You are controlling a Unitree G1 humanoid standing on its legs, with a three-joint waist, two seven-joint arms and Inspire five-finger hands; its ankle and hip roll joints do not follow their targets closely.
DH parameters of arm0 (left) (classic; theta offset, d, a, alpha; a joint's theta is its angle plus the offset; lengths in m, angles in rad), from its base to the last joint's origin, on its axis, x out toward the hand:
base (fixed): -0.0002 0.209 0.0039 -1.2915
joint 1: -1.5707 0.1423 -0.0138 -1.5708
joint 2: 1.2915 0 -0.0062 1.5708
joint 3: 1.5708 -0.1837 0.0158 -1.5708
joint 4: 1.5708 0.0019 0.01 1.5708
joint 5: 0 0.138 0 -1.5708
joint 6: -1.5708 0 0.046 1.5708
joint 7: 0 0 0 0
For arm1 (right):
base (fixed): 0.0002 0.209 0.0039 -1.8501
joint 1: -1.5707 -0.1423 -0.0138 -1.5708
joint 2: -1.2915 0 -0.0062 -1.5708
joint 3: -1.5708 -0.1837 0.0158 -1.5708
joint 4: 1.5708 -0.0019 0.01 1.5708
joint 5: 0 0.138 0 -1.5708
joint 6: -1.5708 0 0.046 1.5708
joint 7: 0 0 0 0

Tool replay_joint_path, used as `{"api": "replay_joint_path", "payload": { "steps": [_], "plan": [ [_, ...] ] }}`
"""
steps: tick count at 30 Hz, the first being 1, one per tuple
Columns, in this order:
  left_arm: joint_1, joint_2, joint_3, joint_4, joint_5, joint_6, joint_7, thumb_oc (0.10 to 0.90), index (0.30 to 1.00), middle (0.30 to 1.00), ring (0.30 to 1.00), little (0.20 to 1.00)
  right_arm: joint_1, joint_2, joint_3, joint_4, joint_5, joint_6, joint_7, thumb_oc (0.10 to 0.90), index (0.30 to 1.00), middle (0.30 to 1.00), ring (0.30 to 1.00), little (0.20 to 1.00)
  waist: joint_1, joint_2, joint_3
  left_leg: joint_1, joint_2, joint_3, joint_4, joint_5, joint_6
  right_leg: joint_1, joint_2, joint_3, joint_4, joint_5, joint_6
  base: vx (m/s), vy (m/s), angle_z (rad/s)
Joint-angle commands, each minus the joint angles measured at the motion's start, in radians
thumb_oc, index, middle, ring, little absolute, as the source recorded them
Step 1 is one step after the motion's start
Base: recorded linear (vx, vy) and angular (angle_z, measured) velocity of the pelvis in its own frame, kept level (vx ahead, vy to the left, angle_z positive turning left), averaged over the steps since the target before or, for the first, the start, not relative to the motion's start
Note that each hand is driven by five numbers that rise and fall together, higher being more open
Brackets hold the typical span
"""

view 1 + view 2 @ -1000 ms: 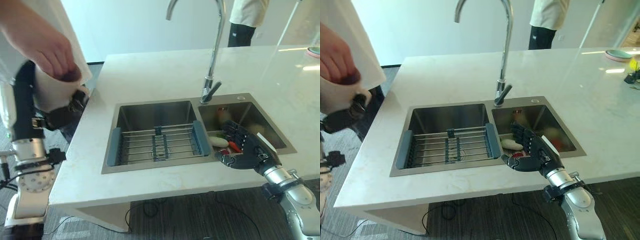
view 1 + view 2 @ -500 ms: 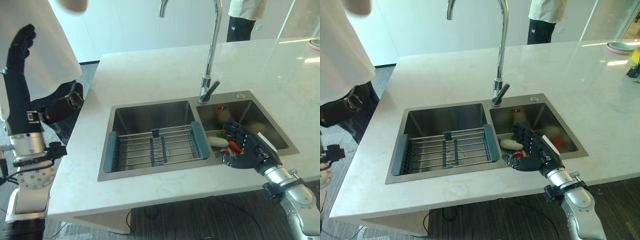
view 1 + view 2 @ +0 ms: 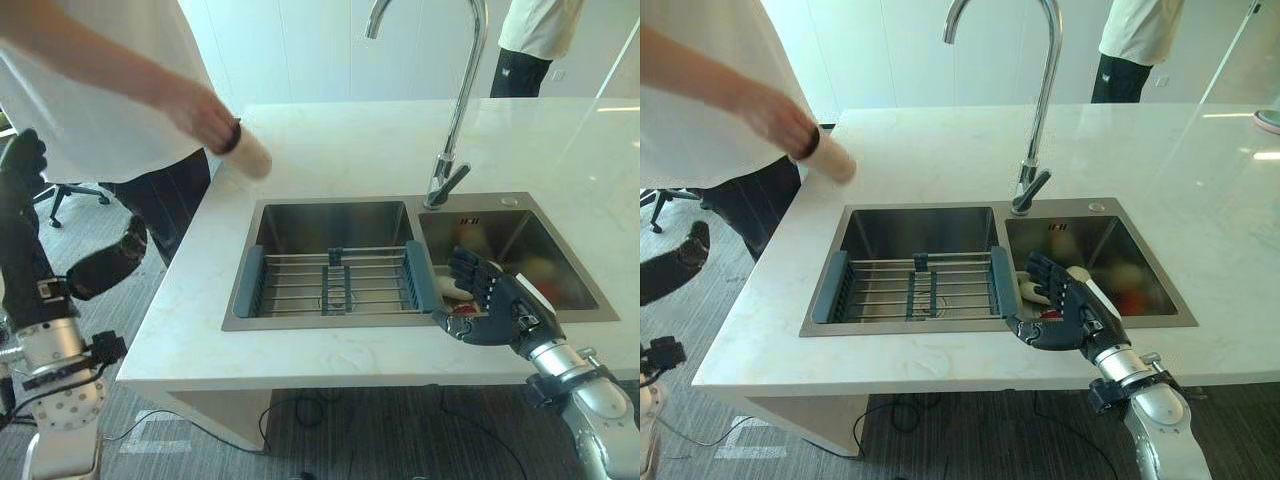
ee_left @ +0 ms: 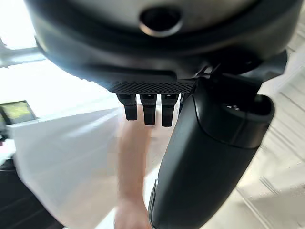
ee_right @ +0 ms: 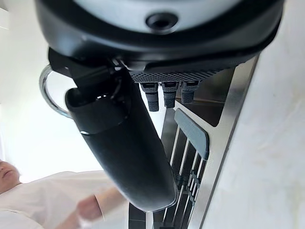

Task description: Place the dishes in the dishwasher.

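- Left basin: holds a drying rack with blue-grey ends, nothing on it.
- Right basin: vegetables lie in it, partly hidden.
- Right hand: over the right basin's front rim, fingers spread, holding nothing.
- Left hand: raised beside the counter, fingers relaxed, empty.
- A person's hand holds a cup above the counter's left part.

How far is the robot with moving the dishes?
Nothing looks done: vegetables lie in the right sink basin. The right hand hovers open at that basin's front edge, holding nothing. The left hand is raised beside the counter. Grasping and loading remain.
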Motion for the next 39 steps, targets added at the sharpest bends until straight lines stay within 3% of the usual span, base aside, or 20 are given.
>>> {"api": "replay_joint_path", "payload": {
  "steps": [1,13,19,24,28,32,39],
  "plan": [
    [-0.083,0.077,0.087,-0.095,-0.051,-0.093,0.033,0.8,0.9,0.9,0.9,0.9,-0.091,0.007,-0.08,-0.139,0.018,-0.132,-0.038,0.8,0.9,0.9,0.9,0.9,0.006,-0.015,-0.029,0.029,0.009,-0.023,0.107,-0.18,-0.025,0.054,0.008,-0.029,-0.038,-0.042,0.042,-0.01,-0.017,0.1],
    [-0.104,0.093,0.04,-0.15,-0.077,-0.081,-0.05,0.8,0.9,0.9,0.9,0.9,-0.1,-0.001,-0.066,-0.144,0.012,-0.126,-0.078,0.8,0.9,0.9,0.9,0.9,0.003,-0.01,-0.023,0.029,0.01,-0.022,0.107,-0.18,-0.024,0.052,0.007,-0.033,-0.038,-0.038,0.044,0.0,-0.007,0.04],
    [-0.138,0.11,-0.032,-0.168,-0.049,-0.048,-0.167,0.8,0.9,0.9,0.9,0.9,-0.106,-0.004,-0.057,-0.146,0.01,-0.122,-0.081,0.8,0.9,0.9,0.9,0.9,-0.016,-0.003,-0.02,0.034,0.011,-0.011,0.107,-0.183,-0.022,0.049,0.012,-0.022,-0.038,-0.036,0.045,0.0,0.0,0.0],
    [-0.172,0.169,-0.109,-0.154,0.0,0.04,-0.312,0.8,0.9,0.9,0.9,0.9,-0.128,-0.031,-0.047,-0.138,0.023,-0.114,-0.091,0.8,0.9,0.9,0.9,0.9,-0.028,0.005,-0.018,0.034,0.014,-0.001,0.107,-0.182,-0.022,0.043,0.014,-0.016,-0.038,-0.03,0.05,-0.01,0.002,-0.07],
    [-0.226,0.232,-0.208,-0.107,0.0,0.157,-0.464,0.8,0.9,0.9,0.9,0.9,-0.155,-0.054,-0.024,-0.121,0.03,-0.112,-0.091,0.8,0.9,0.9,0.9,0.9,-0.045,0.019,-0.018,0.036,0.016,0.012,0.107,-0.182,-0.018,0.039,0.016,-0.009,-0.038,-0.025,0.055,-0.01,0.007,-0.1],
    [-0.308,0.296,-0.316,-0.066,0.047,0.229,-0.555,0.8,0.9,0.9,0.9,0.9,-0.18,-0.081,0.005,-0.111,0.037,-0.106,-0.093,0.8,0.9,0.9,0.9,0.9,-0.069,0.032,-0.017,0.041,0.02,0.028,0.107,-0.181,-0.016,0.034,0.02,0.004,-0.038,-0.022,0.059,0.0,0.019,-0.1],
    [-0.419,0.404,-0.414,0.046,0.055,0.304,-0.64,0.8,0.9,0.9,0.9,0.9,-0.187,-0.121,0.011,-0.097,0.066,-0.108,-0.079,0.8,0.9,0.9,0.9,0.9,-0.107,0.048,-0.021,0.048,0.028,0.057,0.107,-0.181,-0.014,0.025,0.027,0.025,-0.038,-0.017,0.064,0.02,0.017,-0.16]
  ]
}}
